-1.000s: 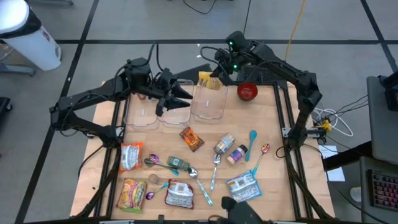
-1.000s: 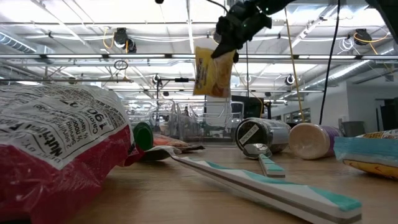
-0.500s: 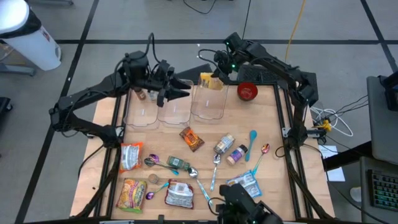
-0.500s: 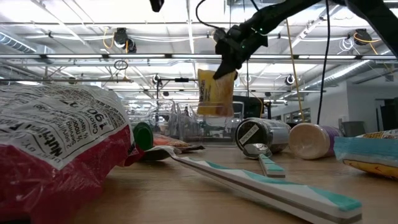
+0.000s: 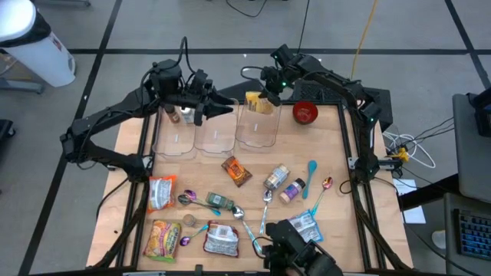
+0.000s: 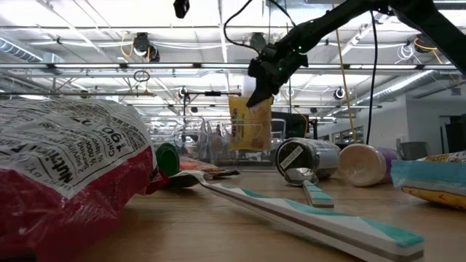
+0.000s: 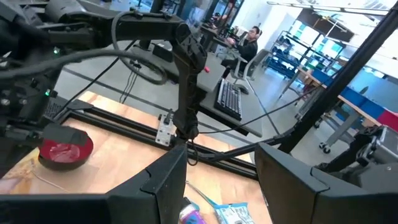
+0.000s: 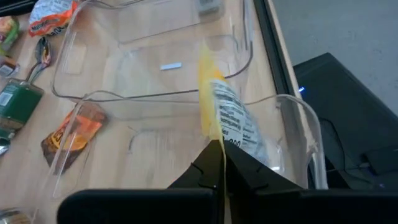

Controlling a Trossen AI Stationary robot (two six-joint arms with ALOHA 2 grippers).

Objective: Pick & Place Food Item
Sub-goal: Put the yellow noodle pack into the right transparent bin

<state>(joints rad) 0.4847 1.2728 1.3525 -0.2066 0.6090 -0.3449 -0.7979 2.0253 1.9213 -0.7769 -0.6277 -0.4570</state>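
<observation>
Yellow snack packet hanging over the far right clear bin, being pinched by the right gripper; lifting done, releasing pending. Left gripper idling half-spread nearby, holding nothing.

the left gripper shows its two dark fingers at the near edge with a clear gap between them, and nothing sits in this gap. beyond them the wooden table carries a red bowl and, close to the fingers, a blue and white packet. the other dark arm stands over the table's black frame, and far behind, a person sits at a desk in the room.
</observation>
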